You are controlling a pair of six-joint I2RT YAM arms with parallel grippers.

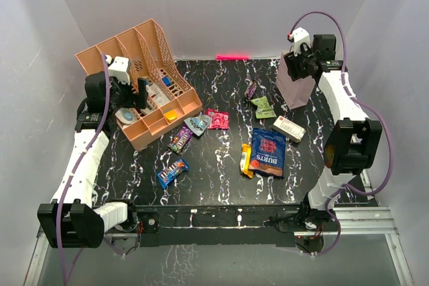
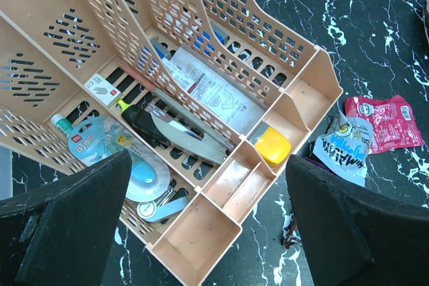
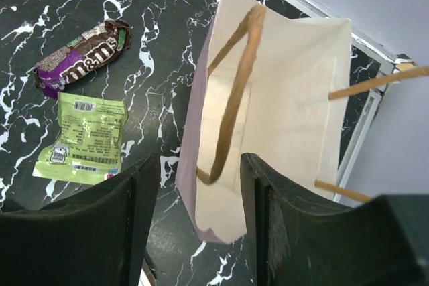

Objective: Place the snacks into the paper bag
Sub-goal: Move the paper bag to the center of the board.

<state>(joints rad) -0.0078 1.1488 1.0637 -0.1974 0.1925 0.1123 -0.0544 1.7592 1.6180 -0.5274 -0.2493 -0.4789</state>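
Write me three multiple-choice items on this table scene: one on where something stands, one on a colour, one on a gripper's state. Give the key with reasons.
1. Where does the paper bag stand?
A. At the far left corner
B. At the near edge, centre
C. At the far right of the table, under the right gripper

2. What colour is the largest snack, the crisp bag?
A. Pink
B. Dark blue
C. Yellow

3. How is the left gripper?
A. Open and empty, above the peach organiser
B. Shut on a green packet
C. Out of every view

Key:
1 C: the top view shows the bag upright at the far right, with the right gripper over its mouth.
2 B: its face is dark blue with a red label.
3 A: the left wrist view shows the jaws wide apart, with only the organiser below.
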